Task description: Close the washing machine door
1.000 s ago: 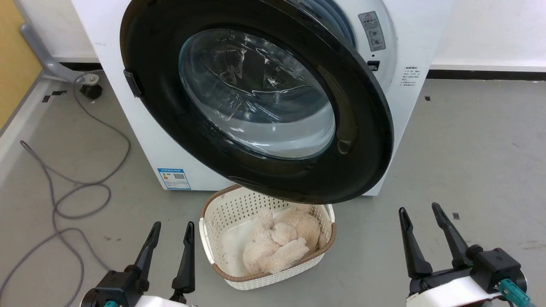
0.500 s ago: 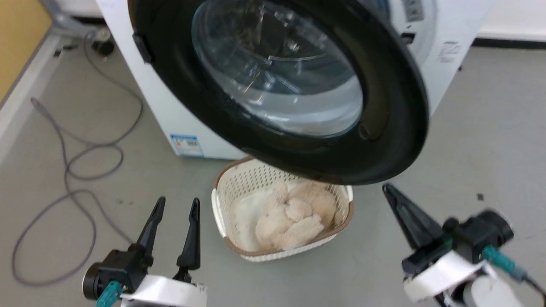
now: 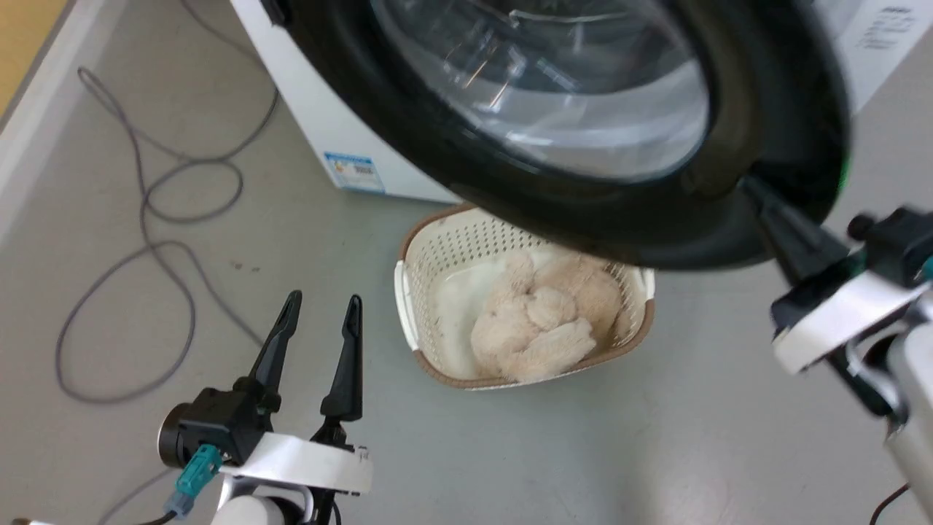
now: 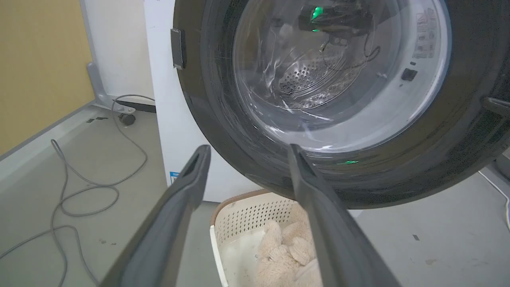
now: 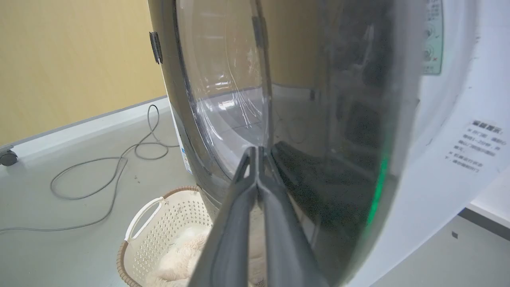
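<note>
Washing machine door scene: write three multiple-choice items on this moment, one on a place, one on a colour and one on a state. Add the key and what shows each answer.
1. Where does the cream basket stand?
A. On a table
B. On the floor, below the open washing machine door
C. Inside the drum

2. What colour is the door's frame?
A. Black
B. White
C. Cream

3. How do the fingers of the right gripper stand?
A. Spread wide
B. Clamped on the basket's handle
C. Closed together

Key:
1 B: the head view shows the basket on the floor, with the door's lower rim hanging over its far side.
2 A: the door's rim shows black in the head view.
3 C: the right wrist view shows the two fingers meeting at their tips.
</note>
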